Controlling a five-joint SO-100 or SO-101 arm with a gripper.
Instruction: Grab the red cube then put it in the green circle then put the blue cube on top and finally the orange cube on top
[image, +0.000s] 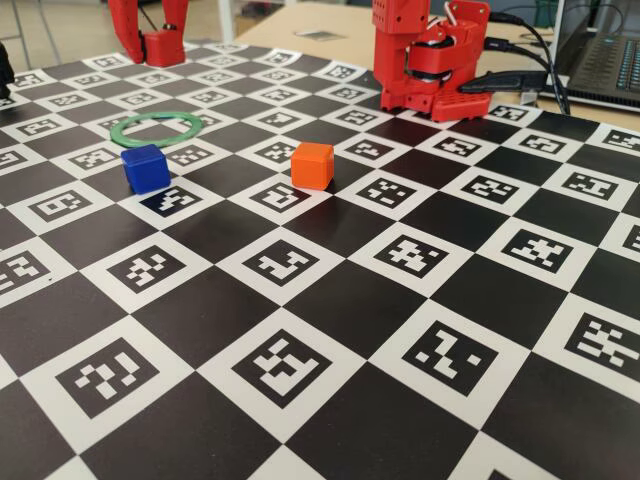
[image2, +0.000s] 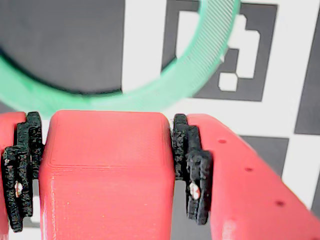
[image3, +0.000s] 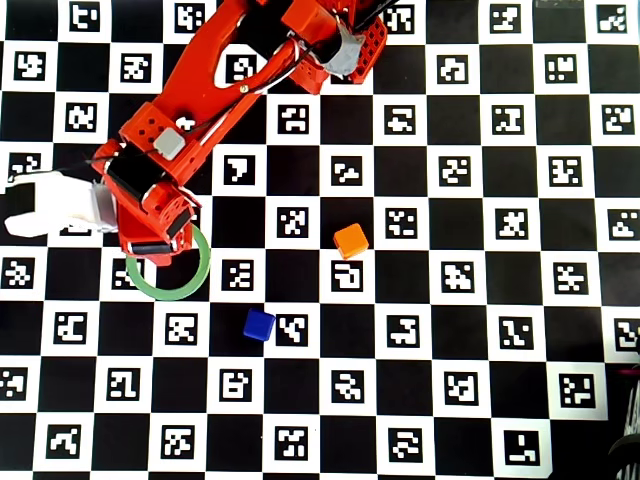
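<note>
The red cube (image2: 107, 175) was held in the gripper (image2: 107, 172), pinched between the two black pads (image2: 192, 175) that pressed against its left and right faces in the wrist view. It looked plain and matte, with rounded edges and fine printed layer lines on its top face. It stayed above the board, at the six o'clock side of the green ring (image2: 150, 92) in that view, near the rim of the ring; I cannot tell if it was already over the opening.

The ring was thin, flat and open in the middle, and inside it only the board showed, one black field and part of a white one. In the overhead view the ring (image3: 196, 280) lay at the left part of the checkered board (image3: 480, 300), and the gripper (image3: 150, 248) covered its rim at about ten o'clock.

The blue cube (image3: 259, 324) stood outside the ring, near it at about four o'clock in the overhead view. The orange cube (image3: 351, 240) stood further away, at about three o'clock from the ring, well apart from the blue one. Both cubes stood flat on the board, as the fixed view showed.
</note>
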